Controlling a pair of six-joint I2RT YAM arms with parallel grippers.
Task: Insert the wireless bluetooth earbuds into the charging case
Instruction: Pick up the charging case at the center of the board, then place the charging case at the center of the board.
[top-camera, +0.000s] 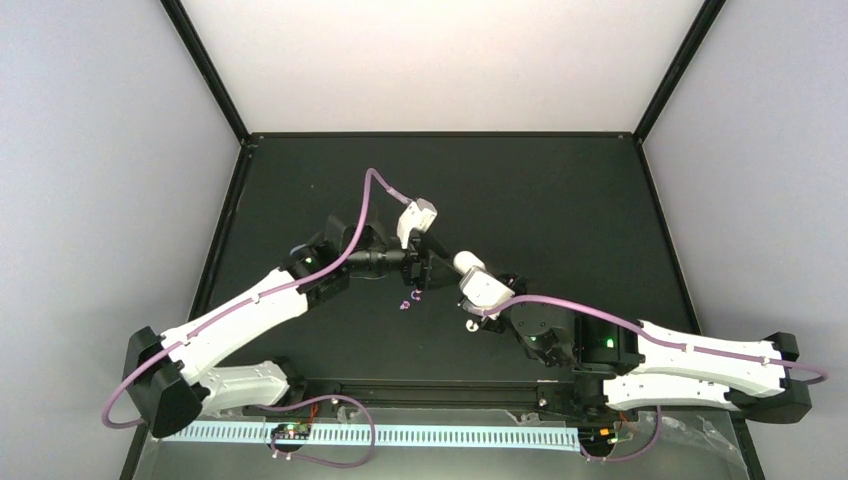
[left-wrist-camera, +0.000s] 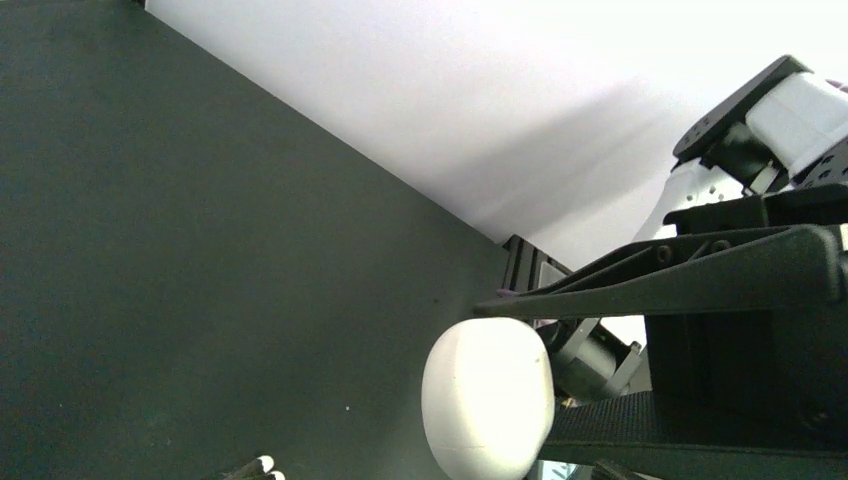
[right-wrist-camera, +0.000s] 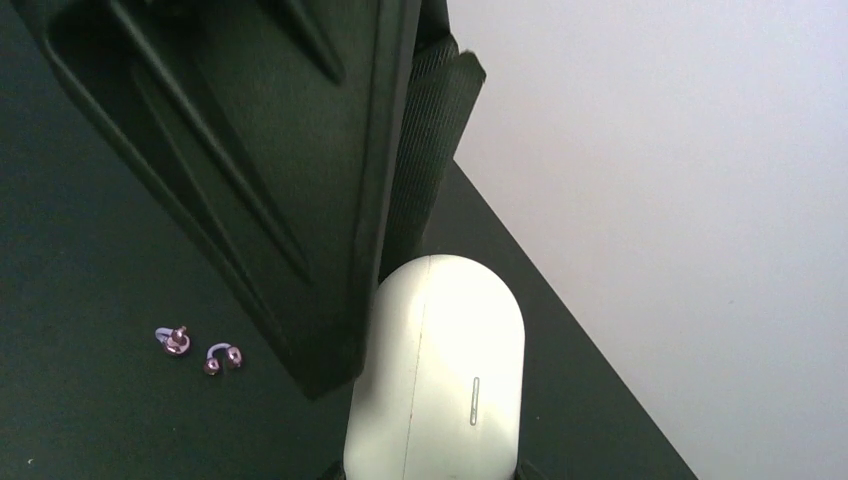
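Observation:
The charging case (right-wrist-camera: 435, 370) is a glossy white pill, closed, with its seam running lengthwise. My right gripper (right-wrist-camera: 430, 472) is shut on its lower end and holds it above the table. In the left wrist view the case (left-wrist-camera: 488, 395) sits at the tips of my left gripper (left-wrist-camera: 515, 375), whose jaws stand wide on either side of its free end. The upper fingertip (left-wrist-camera: 490, 308) is right at the case's edge, and the case hides the lower tip. The two earbuds (right-wrist-camera: 175, 340) (right-wrist-camera: 222, 357), small and lavender-tinted, lie side by side on the black table, below the left gripper (top-camera: 422, 272).
The black table (top-camera: 560, 200) has a raised rim and pale walls on three sides. Both arms meet over its middle, with the earbuds (top-camera: 408, 300) just in front of them. Purple cables loop off each arm.

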